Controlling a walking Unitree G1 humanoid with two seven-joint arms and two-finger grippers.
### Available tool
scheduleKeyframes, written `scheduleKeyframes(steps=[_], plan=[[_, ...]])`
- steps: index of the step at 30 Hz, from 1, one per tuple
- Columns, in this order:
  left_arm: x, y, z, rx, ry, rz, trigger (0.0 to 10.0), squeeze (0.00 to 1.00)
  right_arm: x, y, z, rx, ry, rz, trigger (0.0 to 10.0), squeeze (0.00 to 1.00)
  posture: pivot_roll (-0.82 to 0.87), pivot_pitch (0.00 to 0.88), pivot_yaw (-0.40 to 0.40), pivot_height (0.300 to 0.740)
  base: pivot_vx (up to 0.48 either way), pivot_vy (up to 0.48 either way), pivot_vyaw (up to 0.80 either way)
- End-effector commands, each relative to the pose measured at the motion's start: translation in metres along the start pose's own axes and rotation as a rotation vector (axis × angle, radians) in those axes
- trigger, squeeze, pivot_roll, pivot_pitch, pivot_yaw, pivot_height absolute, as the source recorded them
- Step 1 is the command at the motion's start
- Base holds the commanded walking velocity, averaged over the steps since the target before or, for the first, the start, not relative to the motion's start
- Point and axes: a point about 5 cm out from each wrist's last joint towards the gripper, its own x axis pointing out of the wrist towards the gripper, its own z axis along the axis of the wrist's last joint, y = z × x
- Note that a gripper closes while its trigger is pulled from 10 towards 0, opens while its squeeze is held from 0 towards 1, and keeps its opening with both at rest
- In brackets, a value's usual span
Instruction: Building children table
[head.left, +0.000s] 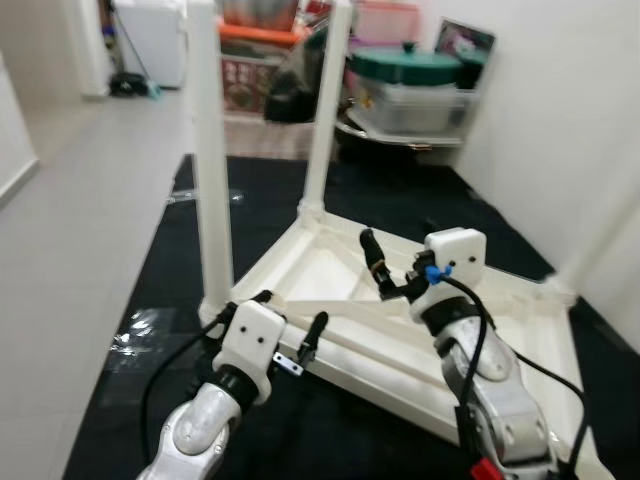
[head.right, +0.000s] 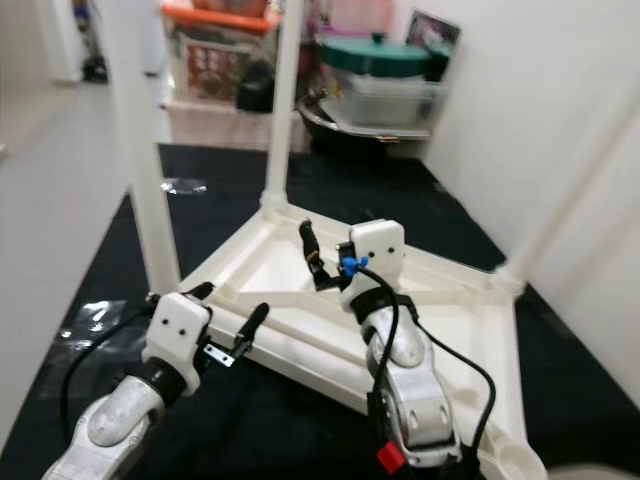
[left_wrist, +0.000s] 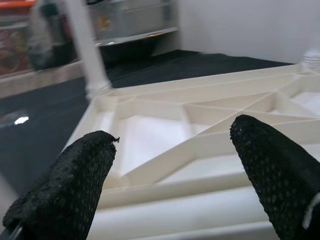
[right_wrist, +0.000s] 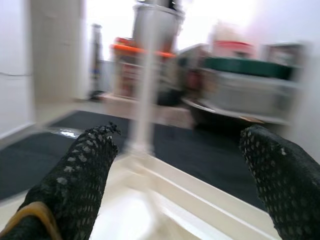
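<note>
Leg-fitting step: the upturned table top (head.left: 400, 330), three legs (head.left: 208, 150) seated, lies just ahead of both empty grippers, left (head.left: 290, 325) and right (head.left: 395, 265), fingers apart; next, probably another leg.

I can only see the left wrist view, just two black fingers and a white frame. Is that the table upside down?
Observer: Yes. The tabletop lies underside up on a black mat, with three legs standing up from its corners.
Operator: Where's the other arm?
Observer: The right gripper hovers over the middle of the tabletop, jaws open.
Operator: Is my gripper holding anything?
Observer: No. The left gripper sits at the near edge, open and empty.
</note>
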Motion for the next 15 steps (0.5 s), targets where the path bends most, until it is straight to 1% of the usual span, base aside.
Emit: scheduleKeyframes(steps=[1,2,3,7,10,15], plan=[[0.0018,-0.0046,0.0030,-0.002,-0.008,-0.016,10.0,0.00,-0.0005,-0.0078,-0.0027,-0.023,0.007,-0.028,10.0,0.00,0.05,0.000,-0.077,0.740,0.000,0.000,0.00],[0.0018,-0.0046,0.0030,-0.002,-0.008,-0.016,10.0,0.00,-0.0005,-0.0078,-0.0027,-0.023,0.007,-0.028,10.0,0.00,0.05,0.000,-0.077,0.740,0.000,0.000,0.00],[0.0024,-0.0034,0.0039,0.011,-0.007,-0.010,10.0,0.00,0.0026,-0.0066,-0.0034,-0.002,0.018,-0.022,10.0,0.00,0.05,0.000,-0.079,0.740,0.000,0.000,0.00],[0.0028,-0.0033,0.0058,0.029,-0.021,-0.012,10.0,0.00,0.0049,-0.0077,-0.0044,0.007,0.023,-0.026,10.0,0.00,0.05,0.000,-0.076,0.740,0.000,0.000,0.00],[0.0029,-0.0031,0.0055,0.029,-0.022,-0.013,10.0,0.00,0.0057,-0.0089,-0.0055,0.007,0.027,-0.026,10.0,0.00,0.05,0.000,-0.080,0.740,0.000,-0.252,0.00],[0.0023,-0.0014,0.0019,0.044,-0.004,-0.004,10.0,0.00,0.0085,-0.0132,-0.0067,-0.005,0.034,-0.035,10.0,0.00,0.05,0.000,-0.079,0.740,0.000,-0.350,0.00]])
